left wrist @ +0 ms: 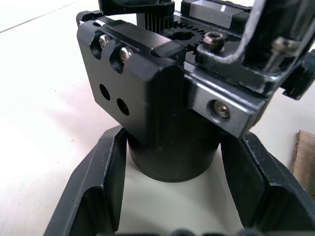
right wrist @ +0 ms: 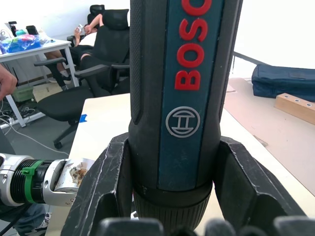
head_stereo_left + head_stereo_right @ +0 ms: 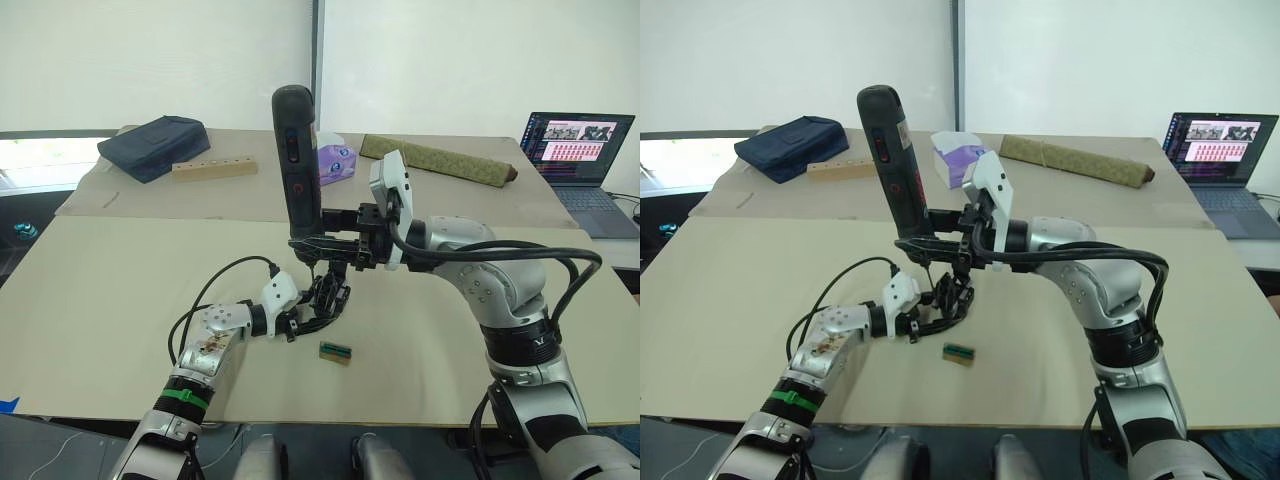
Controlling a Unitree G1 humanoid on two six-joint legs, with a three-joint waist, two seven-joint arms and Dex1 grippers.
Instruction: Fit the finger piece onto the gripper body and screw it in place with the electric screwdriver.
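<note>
The electric screwdriver point(image 3: 296, 150) stands upright above mid-table, with a red label on its dark body. My right gripper point(image 3: 318, 243) is shut on its lower end; its fingers point(image 2: 110, 187) clamp both sides of the barrel point(image 2: 179, 98). Its tip points down at the gripper body point(image 3: 325, 297), a small black mechanism standing on the table. My left gripper point(image 3: 312, 312) is shut on that body's round base point(image 1: 172, 157), one finger point(image 1: 96, 191) on each side. A black block with two screw heads point(image 1: 125, 83) sits on the body. I cannot pick out the finger piece from the black mechanism.
A small green-and-brown block point(image 3: 335, 351) lies just in front of the gripper body. On the rear table are a dark blue bag point(image 3: 155, 145), a wooden block with holes point(image 3: 214, 168), a purple tissue pack point(image 3: 337, 160) and a long olive roll point(image 3: 440, 160); a laptop point(image 3: 580, 150) is on a separate desk to the right.
</note>
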